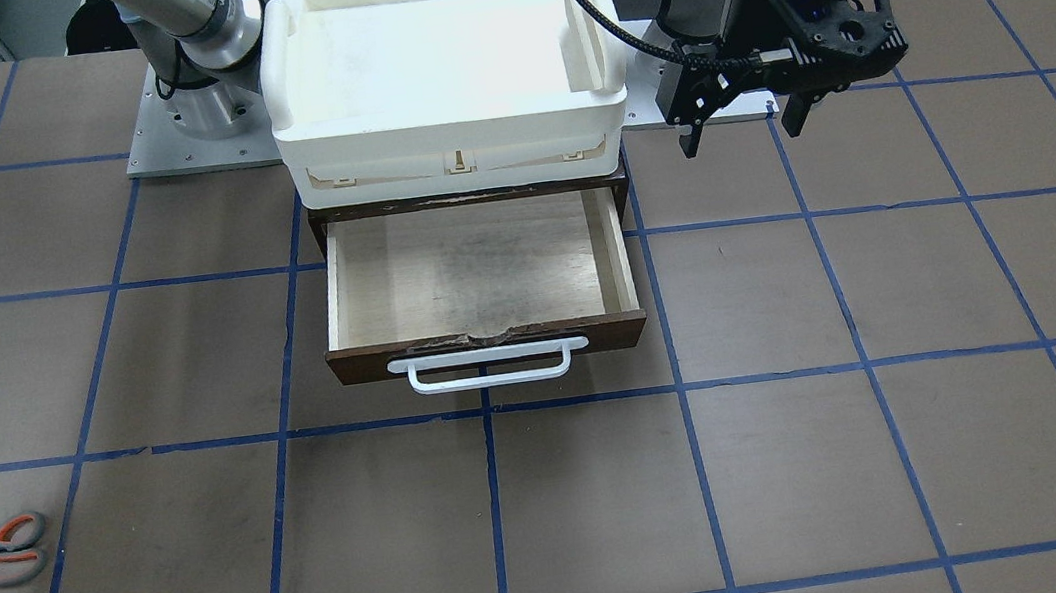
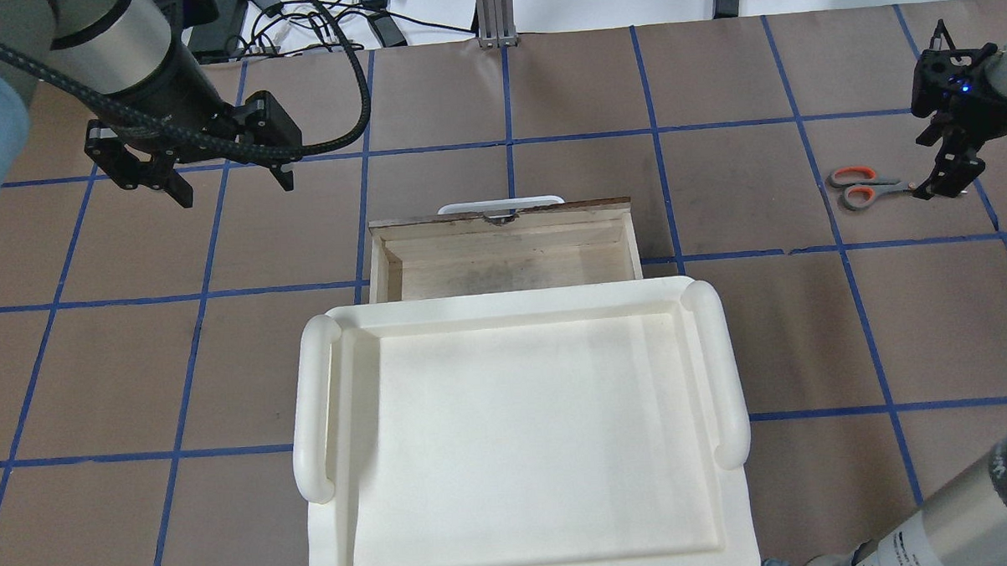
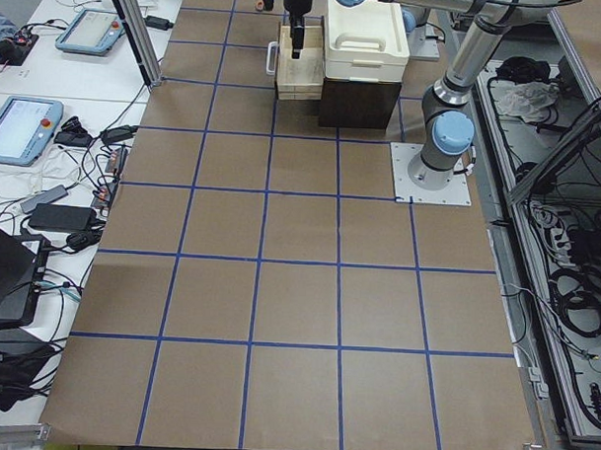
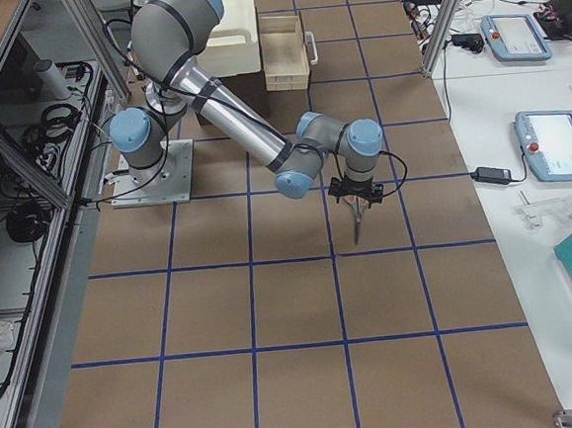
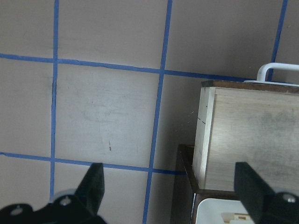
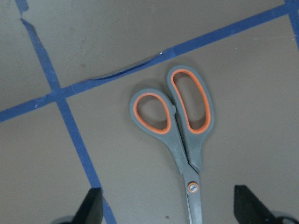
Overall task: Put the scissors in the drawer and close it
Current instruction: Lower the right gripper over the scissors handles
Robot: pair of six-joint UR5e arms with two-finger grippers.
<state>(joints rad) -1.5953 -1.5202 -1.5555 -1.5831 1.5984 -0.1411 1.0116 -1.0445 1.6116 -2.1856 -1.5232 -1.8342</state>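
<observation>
The scissors [image 6: 187, 144] lie flat near the table's [image 2: 715, 100] right edge, under my wide-open right gripper [image 6: 168, 207]; my left gripper [image 2: 235, 190] is wide too.

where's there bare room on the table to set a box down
The open drawer is empty, the white tray above it bare. The table squares in front of the drawer are free. Crowded only at the robot's far right: the scissors lie under the open jaws of the right arm.

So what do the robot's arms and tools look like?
The left arm and right arm are silver-grey tubes with pale-blue joint caps. The left tool and right tool are black, two-fingered. A braided black cable feeds the left one.
</observation>
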